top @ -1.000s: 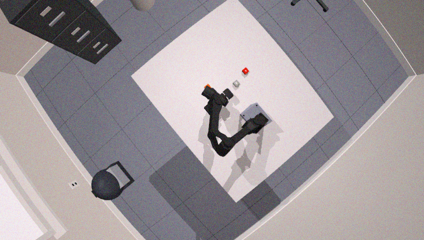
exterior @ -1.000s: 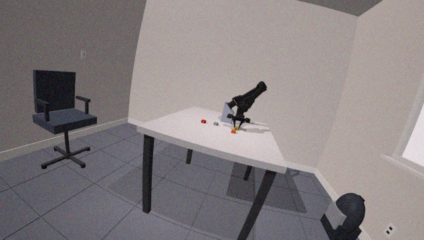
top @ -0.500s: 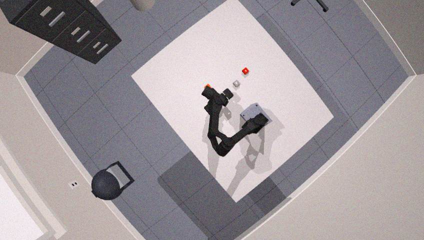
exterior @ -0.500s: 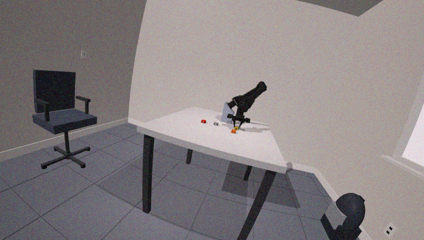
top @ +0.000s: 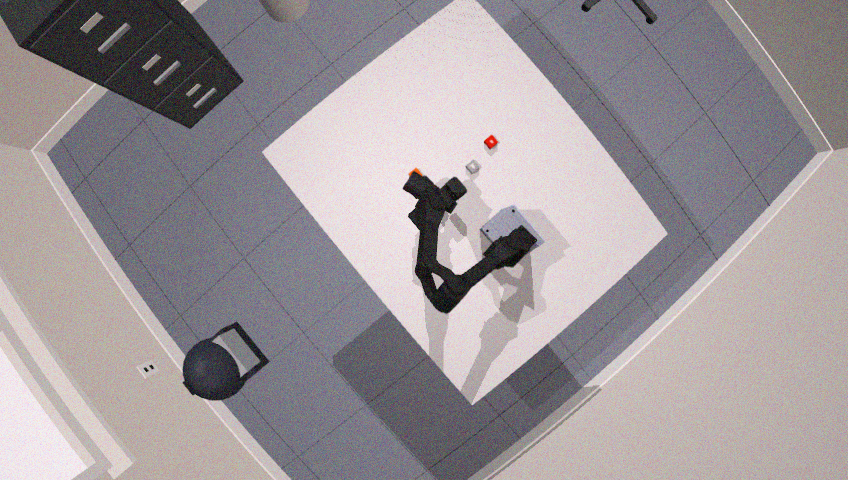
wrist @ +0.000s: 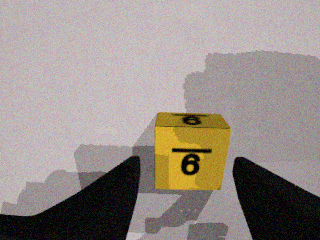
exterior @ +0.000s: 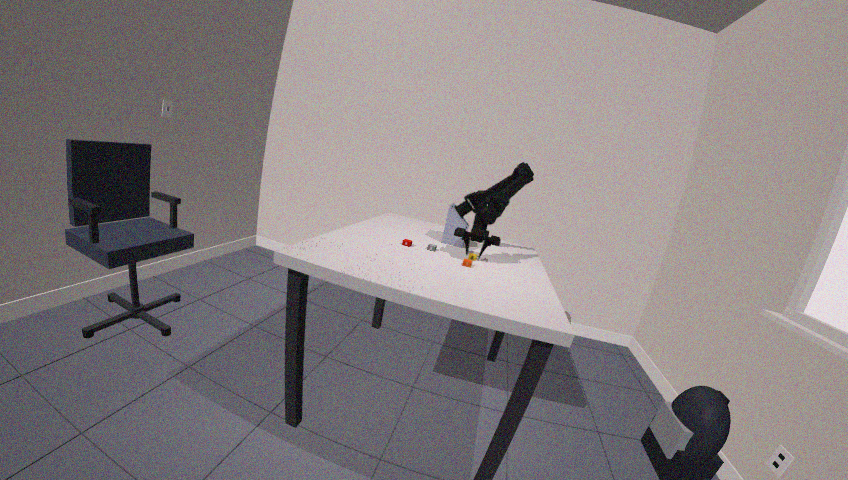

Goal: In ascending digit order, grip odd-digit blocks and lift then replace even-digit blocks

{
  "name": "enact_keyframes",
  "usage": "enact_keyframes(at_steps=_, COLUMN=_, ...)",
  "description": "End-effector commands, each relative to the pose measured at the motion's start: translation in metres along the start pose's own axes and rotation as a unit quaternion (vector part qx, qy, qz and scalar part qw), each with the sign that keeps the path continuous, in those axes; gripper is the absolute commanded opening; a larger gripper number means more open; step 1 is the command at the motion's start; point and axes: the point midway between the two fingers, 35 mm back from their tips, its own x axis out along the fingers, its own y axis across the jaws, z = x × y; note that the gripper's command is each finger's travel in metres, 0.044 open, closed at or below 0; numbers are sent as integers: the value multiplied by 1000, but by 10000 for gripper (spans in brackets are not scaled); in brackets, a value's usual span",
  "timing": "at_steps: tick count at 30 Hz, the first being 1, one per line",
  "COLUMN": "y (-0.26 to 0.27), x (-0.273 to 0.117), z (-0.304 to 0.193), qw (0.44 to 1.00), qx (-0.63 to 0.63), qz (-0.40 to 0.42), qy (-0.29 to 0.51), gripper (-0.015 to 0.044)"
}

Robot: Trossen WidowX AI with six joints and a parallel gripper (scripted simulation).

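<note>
Wrist view shows the yellow block marked 6 [wrist: 190, 159] [exterior: 472, 256] on the table [wrist: 75, 60] [exterior: 357, 261] [top: 368, 142] between parted fingers [exterior: 474, 255], released and gripping nothing, though sitting nearer the right-hand fingertip in frame, so an off-centre closing or sideways drift could nudge it.

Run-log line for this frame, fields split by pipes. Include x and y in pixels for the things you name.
gripper [exterior: 476, 254] [wrist: 187, 164]: open, astride block | yellow block [exterior: 472, 256] [wrist: 188, 158]: shows 6, ungripped | orange, grey, red blocks: outside fingers
</note>
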Motion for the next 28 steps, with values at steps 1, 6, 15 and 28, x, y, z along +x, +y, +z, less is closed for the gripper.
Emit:
enact_keyframes(at_steps=1, y=-1, x=0, z=0, qw=1000, qx=1, qz=-3, qy=-1, gripper=330)
enact_keyframes(at_steps=6, y=-1, x=0, z=0, qw=1000, qx=1, qz=-3, qy=-1, gripper=400)
enact_keyframes(at_steps=15, y=1, x=-38, z=1, qw=1000, qx=1, qz=-3, qy=-1, gripper=400)
enact_keyframes(at_steps=28, y=80, x=-117, z=3, qw=1000, qx=0, qz=-3, qy=-2, gripper=400)
